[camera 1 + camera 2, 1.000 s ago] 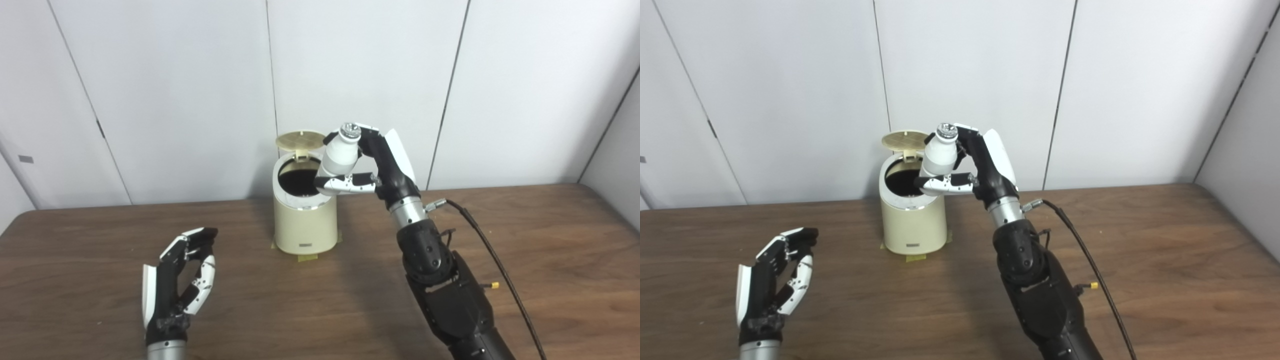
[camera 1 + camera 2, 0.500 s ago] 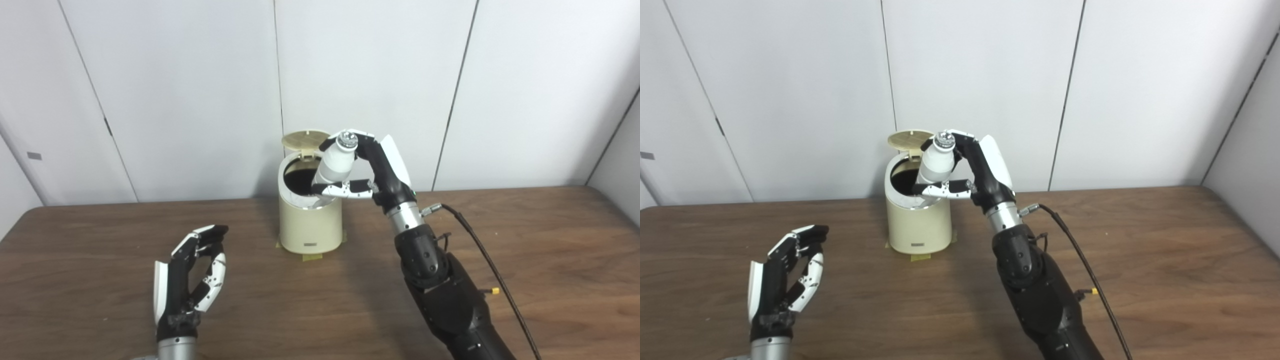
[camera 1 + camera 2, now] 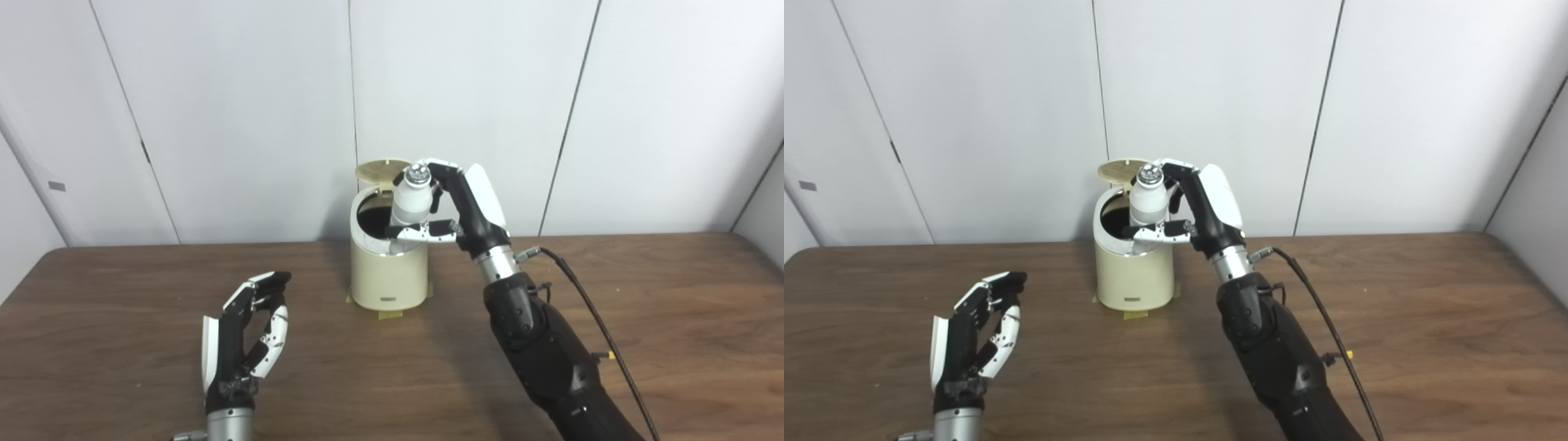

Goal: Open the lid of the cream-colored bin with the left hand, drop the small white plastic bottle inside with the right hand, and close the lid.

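Left hand [image 3: 245, 340]: nearest the camera, low on the left, raised just above the table [image 3: 122, 343] on an upright wrist. Fingers [image 3: 269, 285] curled forward and loosely apart, thumb spread off them; it holds nothing. Well apart from the bin.

Right arm [image 3: 545, 355]: black, comes in from the bottom right and slants up and left toward the bin. A black cable [image 3: 588, 300] runs from a plug at the silver wrist down along the table to the bottom edge.

Right hand [image 3: 456, 205]: at the top of the arm, just right of the bin's mouth. It grips the bottle, fingers wrapped over the cap end from the right and the thumb [image 3: 422, 231] crossing under the lower body.

Bottle [image 3: 409, 201]: small, white, with a shiny silver cap on top. It stands nearly upright, tilted slightly. Its lower end sits at the front rim of the bin's opening; whether it touches the rim I cannot tell.

Bin [image 3: 389, 275]: cream cylinder standing on the table near the far edge, a small dark label low on its front. Strips of tape [image 3: 389, 315] show at its base. The opening is dark inside.

Lid [image 3: 383, 169]: round, cream, swung up behind the opening, on its hinge at the back.

Wall [image 3: 245, 92]: white panels with dark seams, right behind the table.
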